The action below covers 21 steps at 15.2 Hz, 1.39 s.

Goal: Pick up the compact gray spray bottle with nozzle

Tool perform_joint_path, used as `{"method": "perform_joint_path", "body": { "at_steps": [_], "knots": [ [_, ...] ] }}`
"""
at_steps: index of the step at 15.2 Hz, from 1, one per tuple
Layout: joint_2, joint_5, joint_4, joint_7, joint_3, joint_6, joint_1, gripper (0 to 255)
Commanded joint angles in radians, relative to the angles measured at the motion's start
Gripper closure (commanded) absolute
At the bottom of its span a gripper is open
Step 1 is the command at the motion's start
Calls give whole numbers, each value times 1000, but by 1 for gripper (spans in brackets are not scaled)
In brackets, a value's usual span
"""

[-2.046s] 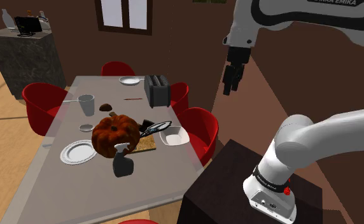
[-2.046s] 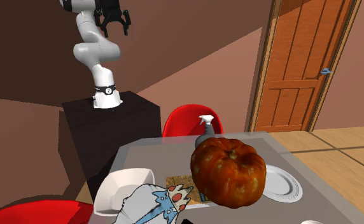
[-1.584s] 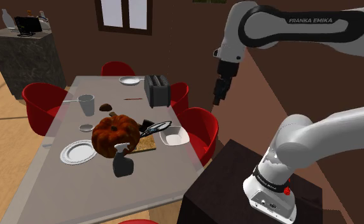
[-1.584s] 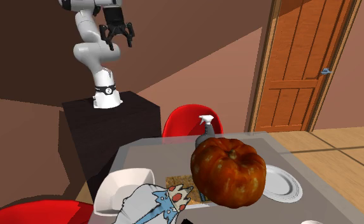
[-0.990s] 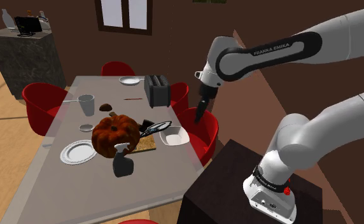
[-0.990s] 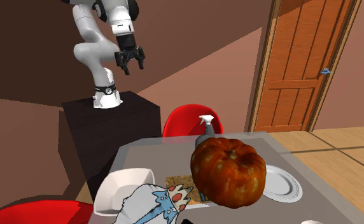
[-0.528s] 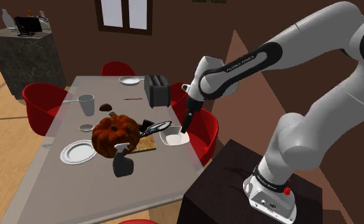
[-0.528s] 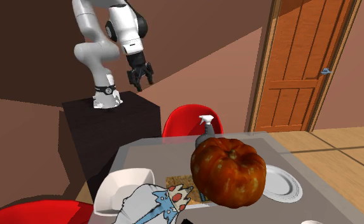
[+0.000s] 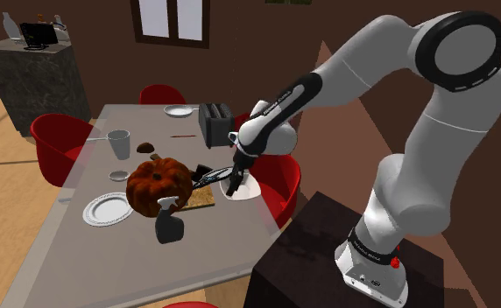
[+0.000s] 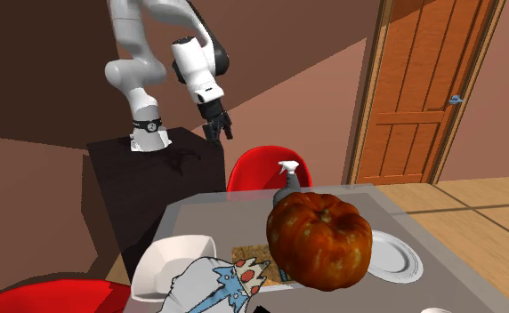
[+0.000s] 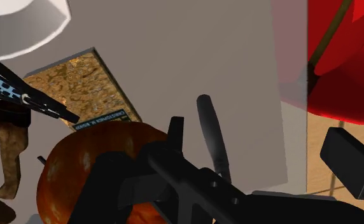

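Observation:
The spray bottle point(image 9: 168, 225) is dark grey with a pale nozzle. It stands upright on the grey table point(image 9: 82, 262), just in front of a big orange pumpkin point(image 9: 158, 182). In the second exterior view the spray bottle point(image 10: 288, 180) peeks out behind the pumpkin point(image 10: 319, 238). My gripper point(image 9: 233, 182) hangs open and empty high in the air on my side of the table, to the right of the bottle and well apart from it. It also appears high above the table's far end point(image 10: 217, 130). In the wrist view my fingers point(image 11: 212, 133) stand apart over the table beside the pumpkin point(image 11: 72, 172).
A patterned book point(image 9: 201, 200), a striped cloth point(image 9: 212, 175), a white plate point(image 9: 109, 208), a grey cup point(image 9: 119, 143) and a dark toaster point(image 9: 215, 124) share the table. Red chairs point(image 9: 275, 179) line its sides. My stand point(image 9: 328, 254) sits at the lower right.
The arm has swung down from high above the stand toward the table. The gripper dropped and moved left, ending still well above table height. The bottle has not moved.

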Motion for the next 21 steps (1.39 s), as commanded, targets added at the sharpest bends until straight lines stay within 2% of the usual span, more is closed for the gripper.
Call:
{"method": "perform_joint_path", "body": {
  "at_steps": [1,5,10,14,19,21],
  "knots": [
    [90,133,56,-145,19,41,9,0],
    [257,343,188,-388,106,96,-27,0],
    [449,506,369,-626,215,151,-86,0],
    [595,567,523,-767,285,187,-117,0],
    [767,579,720,-883,340,213,-124,0],
    [795,594,738,-909,352,224,-134,0]
  ]
}}
